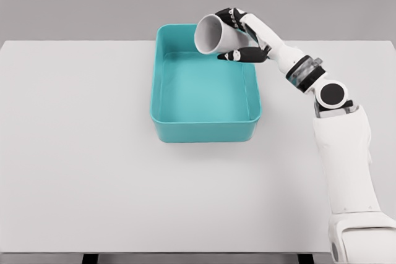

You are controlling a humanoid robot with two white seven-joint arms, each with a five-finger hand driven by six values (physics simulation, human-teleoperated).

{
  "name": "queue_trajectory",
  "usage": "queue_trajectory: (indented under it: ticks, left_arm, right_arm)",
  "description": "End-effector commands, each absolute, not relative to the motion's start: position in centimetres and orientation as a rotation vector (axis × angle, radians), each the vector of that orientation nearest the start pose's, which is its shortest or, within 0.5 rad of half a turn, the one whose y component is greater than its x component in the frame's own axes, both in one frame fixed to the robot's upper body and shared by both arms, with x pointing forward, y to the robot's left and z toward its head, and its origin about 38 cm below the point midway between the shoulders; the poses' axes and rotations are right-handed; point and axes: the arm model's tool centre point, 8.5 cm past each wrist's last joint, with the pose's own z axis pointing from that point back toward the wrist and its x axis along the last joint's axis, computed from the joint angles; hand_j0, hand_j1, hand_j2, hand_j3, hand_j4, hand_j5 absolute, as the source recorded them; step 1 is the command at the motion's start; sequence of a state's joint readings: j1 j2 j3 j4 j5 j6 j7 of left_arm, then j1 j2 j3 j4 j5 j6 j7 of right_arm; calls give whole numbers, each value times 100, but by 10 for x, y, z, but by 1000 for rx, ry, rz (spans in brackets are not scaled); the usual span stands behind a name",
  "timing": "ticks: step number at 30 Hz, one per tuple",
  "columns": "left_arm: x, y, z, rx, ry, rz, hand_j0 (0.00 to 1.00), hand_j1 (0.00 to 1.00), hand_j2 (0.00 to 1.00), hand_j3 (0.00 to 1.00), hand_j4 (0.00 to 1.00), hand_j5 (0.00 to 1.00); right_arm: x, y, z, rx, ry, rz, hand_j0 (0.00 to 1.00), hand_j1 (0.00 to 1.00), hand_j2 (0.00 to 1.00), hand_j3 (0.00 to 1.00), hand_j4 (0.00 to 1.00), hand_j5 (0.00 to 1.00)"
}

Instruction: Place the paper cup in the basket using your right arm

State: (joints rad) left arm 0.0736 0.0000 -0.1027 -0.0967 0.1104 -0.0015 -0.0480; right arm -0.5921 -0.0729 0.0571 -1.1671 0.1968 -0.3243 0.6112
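Observation:
A white paper cup (pixel 216 35) is tipped on its side with its open mouth toward the left, held above the far right corner of the teal basket (pixel 204 131). My right hand (pixel 238 36) is shut on the cup, black fingers wrapped over its top and under its base. The right arm comes in from the lower right and reaches up across the table. The basket is a rectangular tub, its inside bare. The cup hangs clear of the basket's rim, partly hiding the far wall.
The white table (pixel 80 153) stretches wide on the left and in front of the basket. Its front edge runs along the bottom of the view. A grey wall stands behind.

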Motion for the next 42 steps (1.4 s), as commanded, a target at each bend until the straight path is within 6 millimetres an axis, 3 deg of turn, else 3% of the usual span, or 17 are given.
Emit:
queue_trajectory:
  ticks: [1,14,24,25,27,28,36,39,42]
  left_arm:
    - [-14,264,-264,30,-24,6,100,100,100,100,100,100]
    - [-14,264,-264,28,-24,6,100,100,100,100,100,100]
    - [-14,264,-264,30,-24,6,100,100,100,100,100,100]
    - [-14,264,-264,30,-24,6,100,100,100,100,100,100]
    - [-14,264,-264,28,-25,8,100,100,100,100,100,100]
    - [-14,264,-264,30,-24,6,100,100,100,100,100,100]
    - [-14,264,-264,30,-24,6,100,100,100,100,100,100]
    - [-14,264,-264,30,-24,6,100,100,100,100,100,100]
    - [-14,264,-264,30,-24,6,100,100,100,100,100,100]
  right_arm:
    - [506,-183,188,110,-1802,1011,58,58,58,58,58,58]
    - [512,-147,197,-106,-1660,1387,58,58,58,58,58,58]
    - [510,-125,186,-266,-1515,1671,60,60,60,60,60,60]
    - [510,-126,185,-266,-1513,1672,65,65,65,65,65,65]
    - [510,-125,185,-264,-1514,1672,88,88,88,88,88,88]
    - [510,-126,185,-266,-1512,1671,96,96,96,96,96,96]
    - [509,-125,189,-269,-1527,1667,98,98,98,98,98,98]
    - [500,-146,233,-342,-1663,1609,98,98,98,98,98,98]
    - [485,-189,257,-253,-1817,1419,98,98,98,98,98,98]
